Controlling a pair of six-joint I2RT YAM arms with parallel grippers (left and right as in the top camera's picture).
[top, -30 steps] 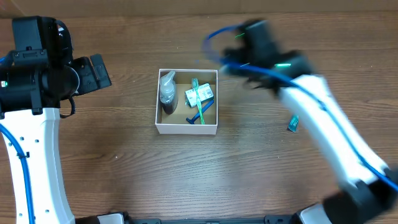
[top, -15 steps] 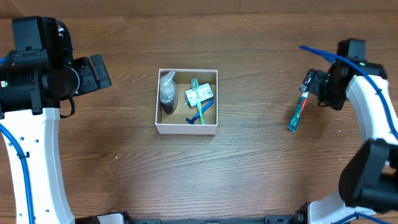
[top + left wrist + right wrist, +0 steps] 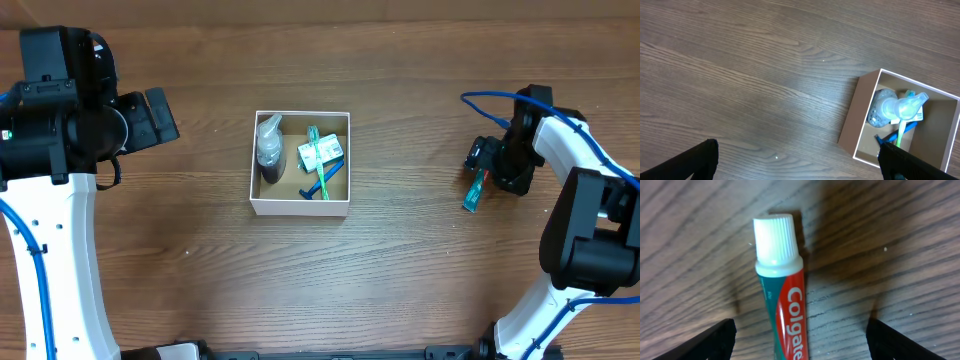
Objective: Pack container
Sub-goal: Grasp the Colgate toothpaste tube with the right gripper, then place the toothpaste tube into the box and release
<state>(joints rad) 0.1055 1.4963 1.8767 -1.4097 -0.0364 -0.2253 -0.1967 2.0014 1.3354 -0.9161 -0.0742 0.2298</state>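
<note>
Right gripper (image 3: pixel 800 342) stood spread either side of a red-and-teal toothpaste tube (image 3: pixel 785 295) with a white ribbed cap. Its "Colgate" lettering was cut off by the frame, and it lay on the wooden table (image 3: pixel 400 270) well right of the container (image 3: pixel 300 207). Left gripper (image 3: pixel 800 165) hung spread too, left of that box, which held a bottle (image 3: pixel 268 148), toothbrush (image 3: pixel 314 136) and razor (image 3: pixel 315 192).

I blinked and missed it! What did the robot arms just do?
The right gripper swung from near the container out to the right and dropped open over the toothpaste tube, not gripping it. The tube, container and left gripper stayed put.
</note>
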